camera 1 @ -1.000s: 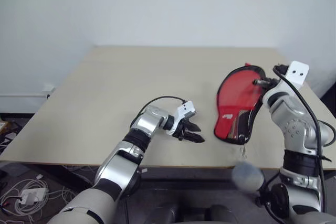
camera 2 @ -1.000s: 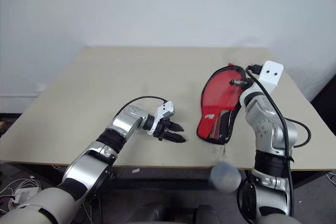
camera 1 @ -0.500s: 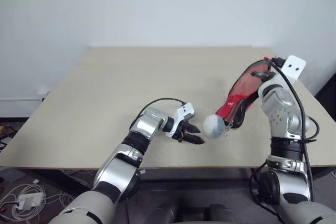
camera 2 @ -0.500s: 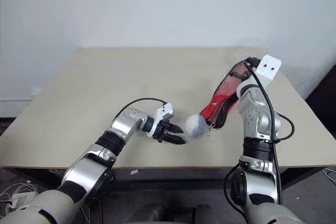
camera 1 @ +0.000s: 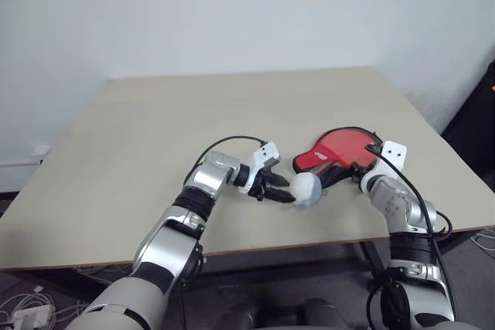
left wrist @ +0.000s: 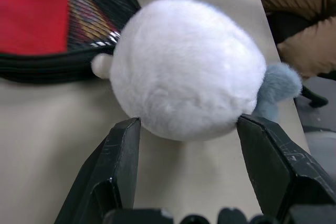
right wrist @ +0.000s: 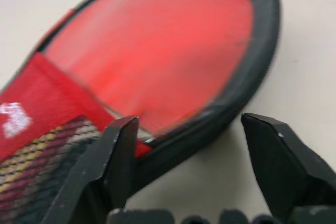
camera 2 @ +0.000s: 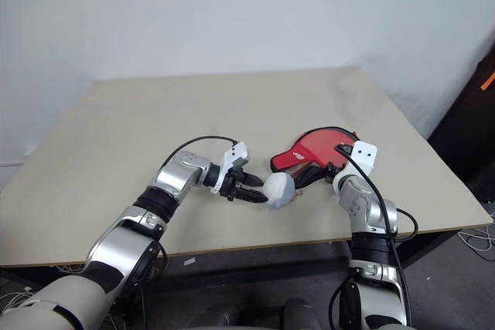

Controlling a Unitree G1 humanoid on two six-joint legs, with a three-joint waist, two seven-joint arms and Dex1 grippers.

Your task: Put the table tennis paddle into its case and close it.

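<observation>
A pale wooden table (camera 1: 139, 152) is seen across the middle of both eye views, set against a plain white wall (camera 1: 232, 13). The case (camera 1: 340, 152) is laid flat on the table in the right half of the frame, just below centre; its black zipper edging is seen around the rim, and the red face of the table tennis paddle (camera 1: 344, 144) is visible through the clear half, so the paddle is seen to be inside the case. In the right wrist view the round end of the case (right wrist: 173, 77) is shown close up, with the red face behind plastic and a patterned red-and-black panel towards the handle end.

The right gripper (right wrist: 189, 166) is placed at the round end of the case, at the right of the frame in the eye views. Its fingers (right wrist: 113, 166) are spread wide, one over the black rim and the other over bare table; nothing is held between them.

The left gripper (camera 1: 280, 188) is seen near the centre of the frame, pointed towards the case. Its fingers (left wrist: 118, 166) are spread wide on either side of a fluffy white ball (left wrist: 186, 72), which lies on the table just beside the handle end of the case. Whether the pads actually touch the ball cannot be told. A small bluish tuft (left wrist: 278, 85) is attached to the ball's far side.
</observation>
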